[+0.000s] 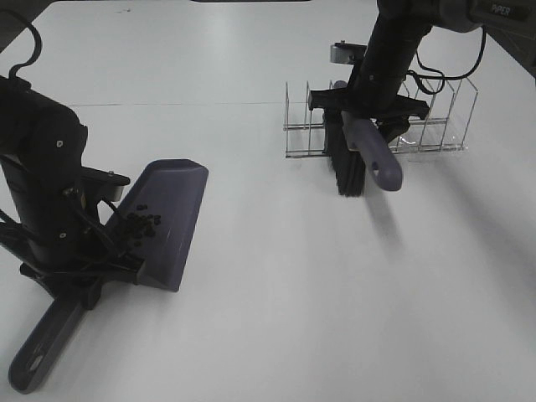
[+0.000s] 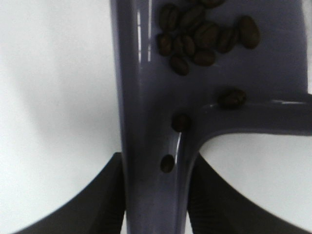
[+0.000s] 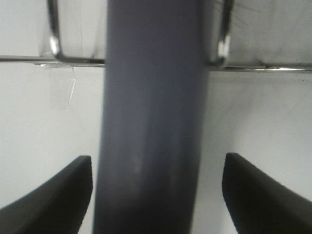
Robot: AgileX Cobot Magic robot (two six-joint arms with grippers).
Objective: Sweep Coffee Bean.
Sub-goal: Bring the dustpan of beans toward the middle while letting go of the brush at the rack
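Note:
The coffee beans [image 1: 142,224] lie in a loose cluster inside the grey-purple dustpan [image 1: 172,218] on the left of the table. In the left wrist view the beans [image 2: 204,34] sit on the pan [image 2: 146,97] near its handle. My left gripper [image 1: 92,280] [image 2: 156,204] is shut on the dustpan's handle. The brush [image 1: 377,159], with a grey handle and black bristles [image 1: 347,167] pointing down, stands at the wire rack [image 1: 435,117]. My right gripper [image 1: 368,105] [image 3: 156,195] is open around the brush handle [image 3: 151,122], with gaps on both sides.
The wire rack's metal dividers stand at the back right, and its wires [image 3: 53,29] show behind the brush handle. The dustpan's long handle end [image 1: 38,360] reaches toward the table's front left corner. The white table [image 1: 335,293] bears no loose beans in view.

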